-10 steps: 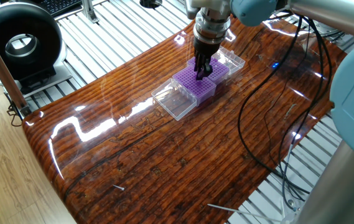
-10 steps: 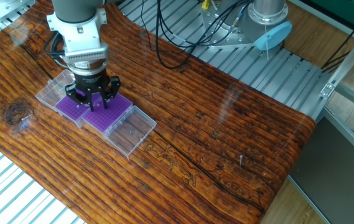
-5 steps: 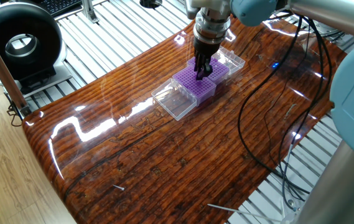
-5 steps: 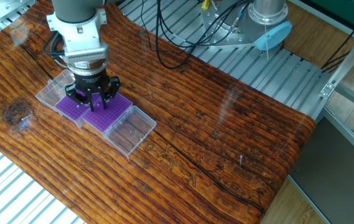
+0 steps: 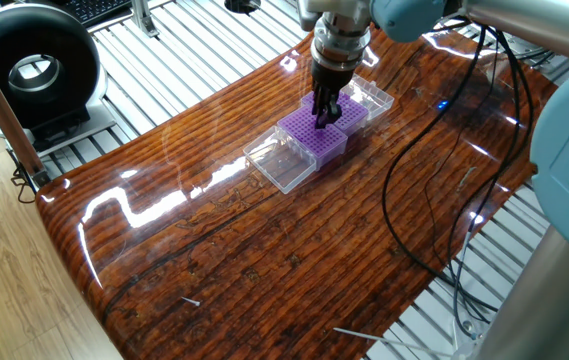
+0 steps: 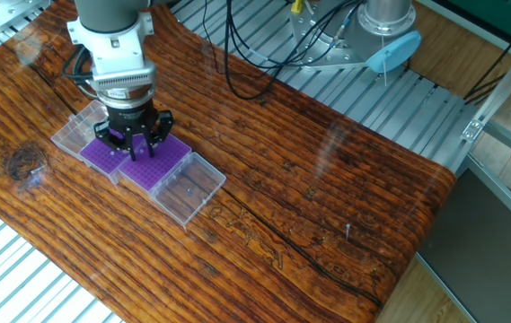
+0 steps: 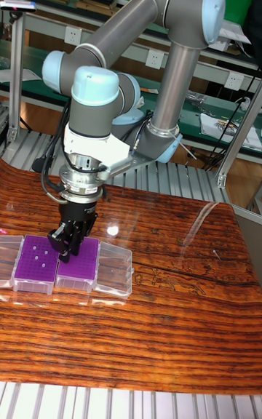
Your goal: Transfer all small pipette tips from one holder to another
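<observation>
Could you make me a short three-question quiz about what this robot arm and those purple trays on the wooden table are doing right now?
1. True or false: the two-finger gripper is down over the purple grid racks.
2. How many purple grid racks sit side by side on the glossy wooden table? A) one B) two C) four
3. Fill in: a clear plastic lid lies open at the outer end of each rack, flat on the ______.

Key: 1 true. 2 B, clearest in the tall view, where the second rack shows a few pale dots that may be tips. 3 table.
</observation>
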You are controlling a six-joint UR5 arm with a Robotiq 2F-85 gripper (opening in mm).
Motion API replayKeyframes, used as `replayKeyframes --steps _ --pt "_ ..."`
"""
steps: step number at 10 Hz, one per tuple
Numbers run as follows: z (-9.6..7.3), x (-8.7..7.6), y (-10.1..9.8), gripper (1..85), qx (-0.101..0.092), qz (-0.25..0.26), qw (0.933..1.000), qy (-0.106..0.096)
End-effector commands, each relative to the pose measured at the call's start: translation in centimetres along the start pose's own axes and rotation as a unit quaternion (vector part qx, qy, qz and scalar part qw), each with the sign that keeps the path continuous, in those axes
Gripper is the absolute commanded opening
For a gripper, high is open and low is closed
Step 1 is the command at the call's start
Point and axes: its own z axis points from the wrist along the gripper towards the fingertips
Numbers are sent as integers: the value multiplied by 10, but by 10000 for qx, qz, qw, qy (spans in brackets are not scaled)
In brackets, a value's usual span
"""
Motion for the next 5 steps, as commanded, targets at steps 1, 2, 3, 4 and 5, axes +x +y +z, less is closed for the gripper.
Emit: replayKeyframes --steps 1,2,3,4,5 --pt "-2 -2 -2 273 39 124 9999 -81" --pt "-3 -1 -2 257 45 139 9999 -86" --pt "-3 -1 -1 253 41 144 9998 -120" --pt "-2 -2 -1 243 32 169 9998 -132" --pt "-2 -4 -2 223 40 201 9997 -148"
